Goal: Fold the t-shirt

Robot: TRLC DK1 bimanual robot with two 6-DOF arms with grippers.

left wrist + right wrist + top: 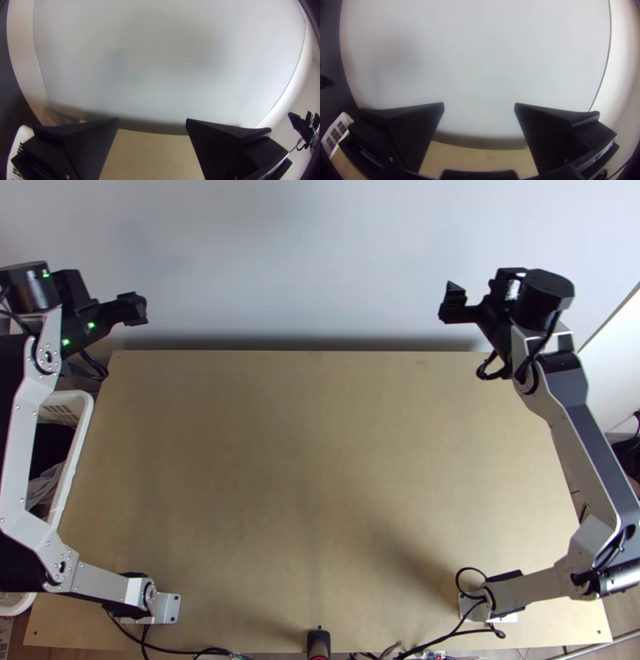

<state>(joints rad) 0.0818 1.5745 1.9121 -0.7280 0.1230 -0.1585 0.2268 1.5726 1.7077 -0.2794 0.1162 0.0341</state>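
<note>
- Left wrist view: the left pincer [152, 118] stood apart, with a wide gap between its two fingers and nothing clamped. In the top view it hung just beyond the tabletop's far left corner.
- The right pincer [479, 103] was parted as well and gripped nothing. It hung beyond the tabletop's far edge, toward the right corner.
- The left arm [18, 452] ran up along the left side of the tabletop [320, 444], and the right arm [592, 444] ran up along its right side; both were moving, clear of the working area.
- At the left edge of the tabletop was a white basket [77, 444] with dark contents [52, 440] and a paler, crumpled bundle [44, 488] in it, both perhaps cloth.
- Where the t-shirt lay could not be told for sure; it might have been among the things in the basket beside the tabletop, but that was a guess.
- As for progress, no fold was in hand. The pose suited either a move before the first grasp or one after the work, and which one could not be told.
- If the job was yet to begin, everything was left: the t-shirt had to be laid on the tabletop, spread, gripped by its edges and folded over.
- The look of the t-shirt, its colour and whether it was spread, folded or bunched, could not be told either.
</note>
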